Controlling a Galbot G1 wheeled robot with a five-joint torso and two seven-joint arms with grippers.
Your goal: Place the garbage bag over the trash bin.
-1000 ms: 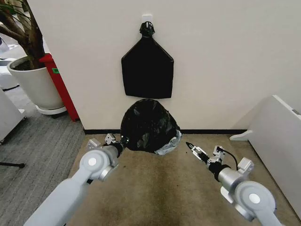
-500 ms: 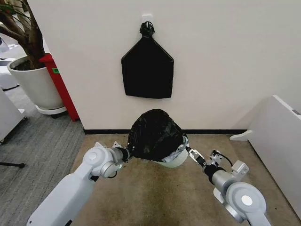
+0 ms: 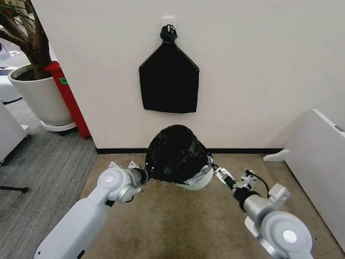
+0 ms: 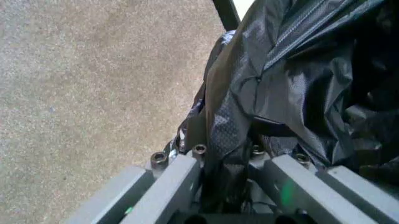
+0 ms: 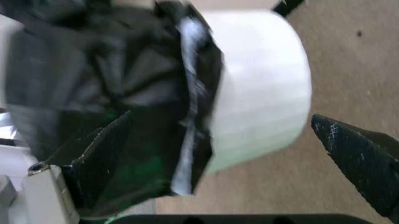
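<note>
**Bag's draped on the bin, both arms in close**

Head view has the garbage bag bunched over the trash bin on the carpet by the wall. Left pincer is clamped on the bag's edge, probably to keep it from sliding off. Right pincer is spread wide, straddling bag hem and bin wall, looks lined up to pinch that side.

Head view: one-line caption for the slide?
Both grippers, left gripper and right gripper, flank the garbage bag draped over the trash bin near the wall.
</note>
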